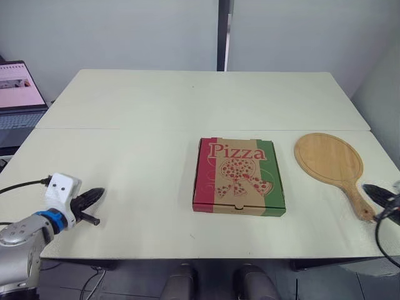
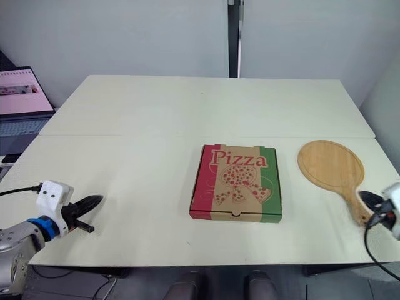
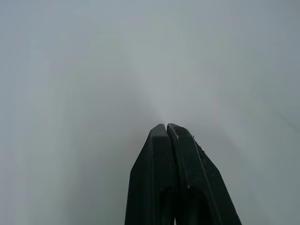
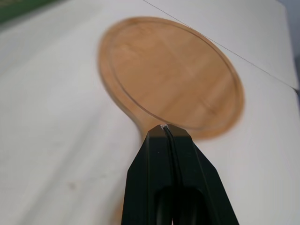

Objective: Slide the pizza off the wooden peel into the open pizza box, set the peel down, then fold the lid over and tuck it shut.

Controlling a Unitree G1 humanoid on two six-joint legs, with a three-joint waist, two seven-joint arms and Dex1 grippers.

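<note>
Left eye view has the pizza box (image 1: 239, 177) lying flat near the middle of the pale table (image 1: 156, 112), a little toward the robot's right. Its lid is down, and the printed top faces up with the word Pizza, a red band along one side and a green band along the other. The front flap looks seated against the front wall. To the right of the box, apart from it, the wooden peel (image 1: 329, 164) lies flat on the table. Its round blade is farther from the robot and its handle runs back toward the near right edge, with plain wood showing on top. The right tool (image 1: 367, 188) sits just beside the end of that handle. In the right wrist view it is pressed together tip to tip, pinching nothing, and points along the handle toward the blade. Whether it touches the wood I cannot tell. The left tool (image 1: 99, 193) is over the near left part of the table, well apart from the box, also pressed together and holding nothing. A laptop (image 1: 19, 94) with a lit screen stands beyond the table's far left corner.
</note>
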